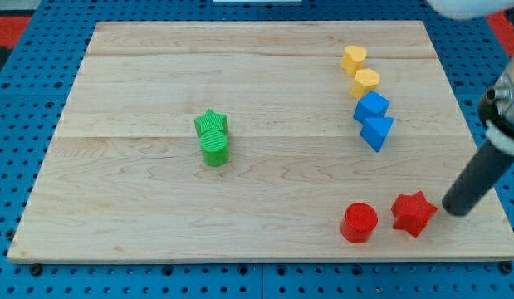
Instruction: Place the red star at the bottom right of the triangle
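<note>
The red star (413, 213) lies near the view's bottom right of the wooden board. The blue triangle (377, 131) lies above it, at the right of the board, touching a blue block (371, 107) just above it. My tip (455, 209) is the lower end of the dark rod, just to the right of the red star, close to it with a small gap. The rod slants up to the view's right edge.
A red cylinder (359, 223) sits left of the red star. Two yellow blocks (354, 59) (365, 82) lie above the blue ones. A green star (212, 123) and a green cylinder (214, 147) touch near the board's middle. The board's right edge (489, 199) is near my tip.
</note>
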### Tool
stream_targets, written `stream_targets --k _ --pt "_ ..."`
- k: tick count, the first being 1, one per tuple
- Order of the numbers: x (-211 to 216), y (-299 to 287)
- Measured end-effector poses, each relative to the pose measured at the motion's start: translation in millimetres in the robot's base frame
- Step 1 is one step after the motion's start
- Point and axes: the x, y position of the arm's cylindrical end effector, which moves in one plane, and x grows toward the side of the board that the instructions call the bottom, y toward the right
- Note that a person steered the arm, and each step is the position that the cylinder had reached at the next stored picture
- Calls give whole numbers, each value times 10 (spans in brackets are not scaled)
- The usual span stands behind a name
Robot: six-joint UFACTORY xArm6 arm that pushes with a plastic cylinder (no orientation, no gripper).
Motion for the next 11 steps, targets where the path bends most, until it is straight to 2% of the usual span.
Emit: stream_targets --k 1,2,3,5,6,7,9,11 --pt "350 -2" --pt "399 -197" --pt "61 -575" --pt "-267 -639" --pt "-265 -639" --pt "12 -610" --pt "-264 -976" --pt "-450 -918"
